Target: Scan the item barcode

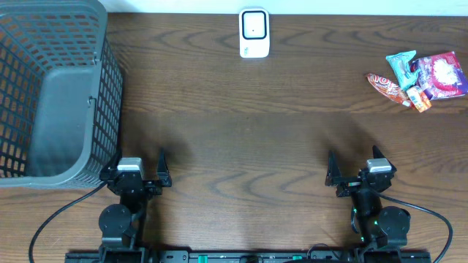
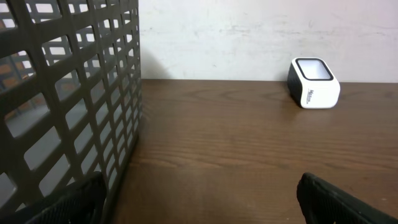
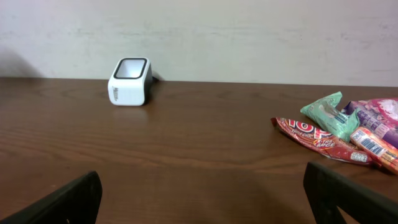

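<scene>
The white barcode scanner [image 1: 254,33] stands at the far middle of the table, its dark window facing up; both wrist views show it too [image 2: 314,83] [image 3: 130,81]. Several snack packets [image 1: 420,77] lie in a heap at the far right, among them a red one [image 3: 311,137], a teal one [image 3: 326,115] and a pink one [image 3: 379,115]. My left gripper [image 1: 139,166] [image 2: 200,205] is open and empty at the near left. On the near right my right gripper [image 1: 356,164] [image 3: 202,202] is also open and empty, well short of the packets.
A tall grey mesh basket [image 1: 51,95] fills the left side, and its wall [image 2: 62,106] stands close beside my left gripper's left finger. Bare dark wood table [image 1: 241,131] lies between the grippers and the scanner. A pale wall backs the table.
</scene>
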